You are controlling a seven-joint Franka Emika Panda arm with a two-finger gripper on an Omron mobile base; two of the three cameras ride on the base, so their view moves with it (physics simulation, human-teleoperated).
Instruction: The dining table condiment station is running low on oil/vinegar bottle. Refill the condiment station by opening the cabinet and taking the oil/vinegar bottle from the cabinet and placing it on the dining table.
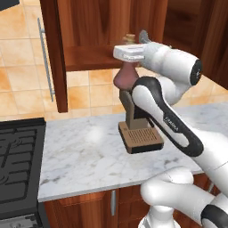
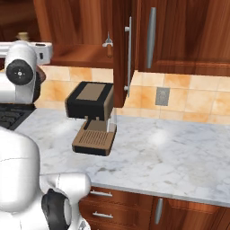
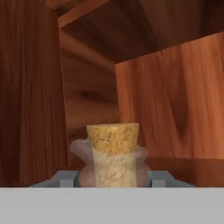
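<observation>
Cabinet (image 1: 89, 31) stands open: one door swung out at the left of the left base view, another edge-on at centre top of the right base view. So the opening step looks done.

Oil/vinegar bottle (image 1: 126, 75) sits upper centre of the left base view, reddish bulb hanging just below the hand, level with the cabinet's lower edge and above the coffee machine (image 2: 92, 117). In the hand view its cork and neck (image 3: 113, 155) fill the bottom centre, right between the two grey fingertips (image 3: 65, 178).

Gripper (image 3: 113, 180) appears clasped around the bottle's neck; contact itself is cut off by the frame bottom, so this is a judgement.

Bottle seems just clear of the shelf, out in front. Left to do: carry it off and set it on the dining table.

Hard to make out: bottle's lower body behind the arm in the left base view; the small grey object on the shelf in the right base view.
</observation>
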